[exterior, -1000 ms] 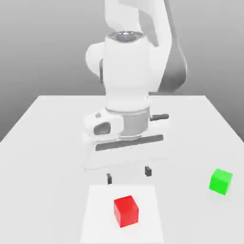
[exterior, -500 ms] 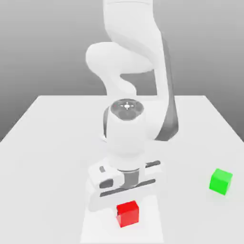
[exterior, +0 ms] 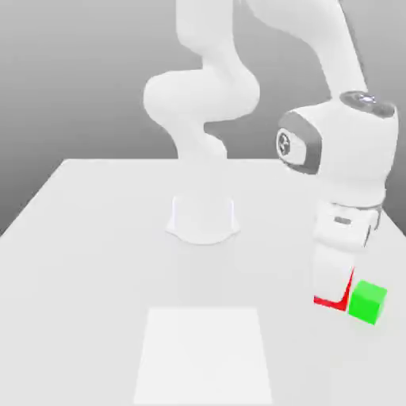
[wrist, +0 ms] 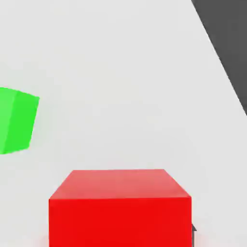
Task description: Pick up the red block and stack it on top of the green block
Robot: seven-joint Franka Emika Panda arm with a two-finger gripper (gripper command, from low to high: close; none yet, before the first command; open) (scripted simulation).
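Observation:
The red block (exterior: 339,301) is mostly covered by the white hand in the exterior view, with only a red rim showing under it. My gripper (exterior: 334,295) is shut on the red block (wrist: 120,207), which looms large in the hand view. The green block (exterior: 368,302) rests on the table just to the exterior view's right of the red one, close beside it and not under it. In the hand view the green block (wrist: 17,120) lies off to one side and farther away, so the red block hangs above the table.
A brighter white square patch (exterior: 204,353) marks the table near its front edge. The arm's round base (exterior: 203,218) stands mid-table. The table's edge and the dark floor beyond it (wrist: 226,38) are close to the blocks.
The hand, which came down over the red block on the white square, has swung to the exterior view's right with the red block in it, ending beside the green block.

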